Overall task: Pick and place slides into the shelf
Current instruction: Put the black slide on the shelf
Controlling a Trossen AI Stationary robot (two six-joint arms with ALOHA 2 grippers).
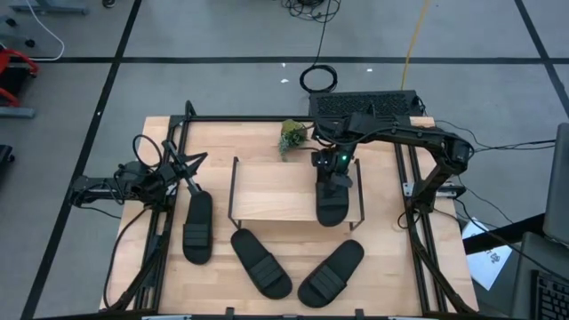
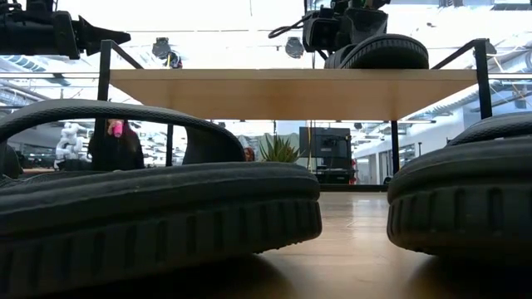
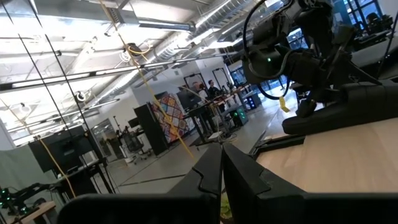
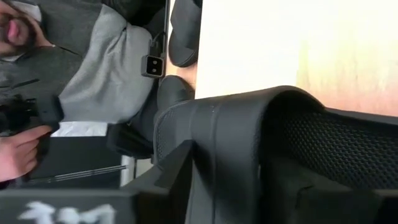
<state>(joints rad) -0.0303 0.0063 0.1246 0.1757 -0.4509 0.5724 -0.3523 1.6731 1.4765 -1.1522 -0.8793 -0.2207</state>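
Note:
A black slide (image 1: 333, 203) lies sole-down on the right part of the shelf's (image 1: 276, 191) top board and also shows in the low view (image 2: 386, 51). My right gripper (image 1: 333, 171) is at its strap, fingers slightly parted. Three more slides lie soles-down on the table: one left of the shelf (image 1: 197, 227) and two in front of it (image 1: 260, 262) (image 1: 331, 274). My left gripper (image 1: 196, 163) hovers shut at the table's left, touching nothing; its fingers meet in the left wrist view (image 3: 221, 168). My right gripper comes slanting down from the far side at the slide's strap (image 4: 242, 130). One finger (image 4: 177, 174) stands outside the band, the other seems to be under it. Whether they touch the strap I cannot tell. The slide lies flat on the top board.
A small potted plant (image 1: 292, 135) stands behind the shelf, with a dark keyboard (image 1: 364, 105) at the far edge. Black frame rails run along both table sides. A seated person (image 4: 81, 74) shows beyond the table's near edge. Bare board lies left of the slide.

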